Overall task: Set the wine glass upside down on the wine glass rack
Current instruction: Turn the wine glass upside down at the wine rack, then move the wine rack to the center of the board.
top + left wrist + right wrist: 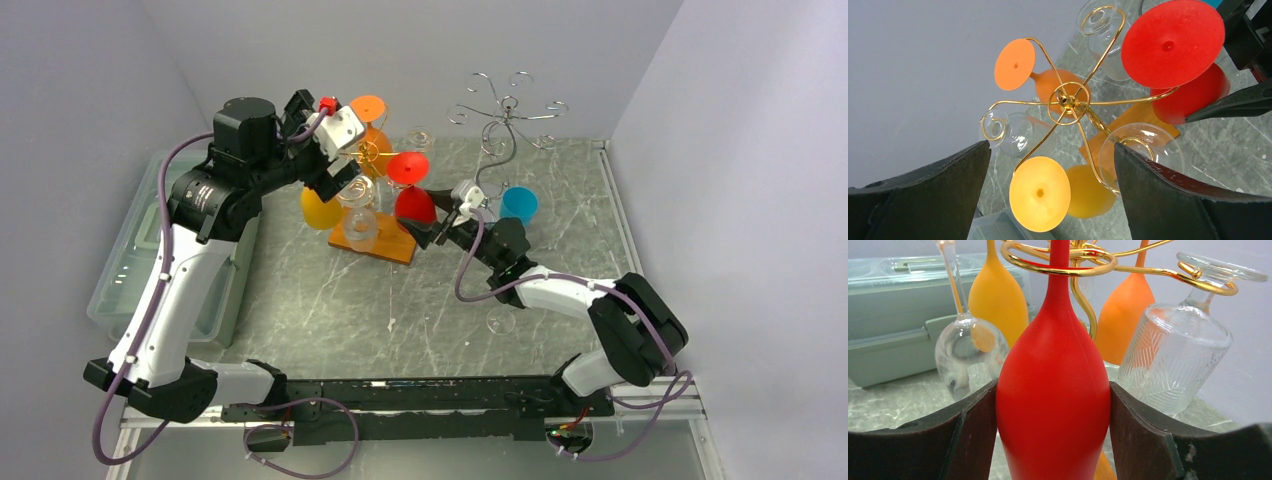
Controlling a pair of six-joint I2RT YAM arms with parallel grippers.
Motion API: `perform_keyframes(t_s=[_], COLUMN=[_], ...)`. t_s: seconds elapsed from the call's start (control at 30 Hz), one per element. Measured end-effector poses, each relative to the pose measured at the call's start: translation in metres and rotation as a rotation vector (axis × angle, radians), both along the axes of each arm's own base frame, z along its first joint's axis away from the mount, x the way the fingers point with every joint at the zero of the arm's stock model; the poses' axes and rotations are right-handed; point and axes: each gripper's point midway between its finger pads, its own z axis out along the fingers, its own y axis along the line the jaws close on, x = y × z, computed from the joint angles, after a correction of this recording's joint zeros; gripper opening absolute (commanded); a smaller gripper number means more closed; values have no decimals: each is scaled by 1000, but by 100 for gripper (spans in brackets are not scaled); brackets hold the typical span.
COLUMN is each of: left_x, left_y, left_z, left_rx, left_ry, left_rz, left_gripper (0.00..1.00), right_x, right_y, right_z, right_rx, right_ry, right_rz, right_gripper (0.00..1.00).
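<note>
The red wine glass [414,205] hangs upside down, its stem inside a loop of the gold wine glass rack [372,152] and its flat foot [1173,42] on top. My right gripper [432,220] is shut on the red bowl [1053,405], both pads pressed to its sides just below the gold loop [1058,270]. My left gripper [1051,146] hovers open above the rack's hub [1068,100], holding nothing. Yellow [1040,192], orange [1014,64] and clear glasses hang from other arms.
The rack stands on a wooden base [375,242]. A silver wire rack [505,115] and a blue glass [519,203] stand behind the right arm. A clear glass [500,320] lies by the right forearm. A grey plastic bin [120,280] sits at the left edge.
</note>
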Motion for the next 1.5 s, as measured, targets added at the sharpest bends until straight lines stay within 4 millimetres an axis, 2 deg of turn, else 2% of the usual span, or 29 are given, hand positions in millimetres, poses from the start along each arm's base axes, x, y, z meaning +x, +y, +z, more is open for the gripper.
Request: perform_keyframes(t_s=[0.07,0.1,0.13,0.5,0.53,0.57,0.6,0.97,1.13,1.2,1.3,1.37,1.43,1.5], left_x=[0,0,0,0,0,0,0,0,-1,-4,-6,-8,-10,-14], left_y=[0,0,0,0,0,0,0,1,3,4,6,7,8,10], left_z=[0,0,0,0,0,0,0,0,6,12,20,21,20,17], left_rx=[0,1,1,1,1,1,1,2,-1,-10,-32,-44,-53,-53], left_ry=[0,0,1,0,0,-1,-1,-1,-9,-17,-25,-19,-4,3], left_rz=[0,0,0,0,0,0,0,3,9,13,25,36,43,43], left_gripper=[99,99,99,99,99,99,99,99,99,99,99,99,99,99], right_x=[2,3,4,9,9,9,9,12,-1,-10,-34,-51,-63,-69], right_y=[1,2,3,4,4,4,4,-2,-16,-21,-22,-17,-11,-4], right_z=[-1,-1,-2,-17,-20,-22,-24,-28,-34,-25,-4,-1,-16,-50], right_rx=[6,10,13,-10,-16,-23,-28,-36,-68,-64,-32,-18,-32,-83], right_ry=[13,21,30,101,109,117,123,139,198,216,225,247,300,382], right_rz=[0,0,-2,-14,-16,-17,-18,-60,-95,-107,-102,-86,-79,-90], right_gripper=[59,68,72,79,83,95,99,100,100,95,76,64,51,45])
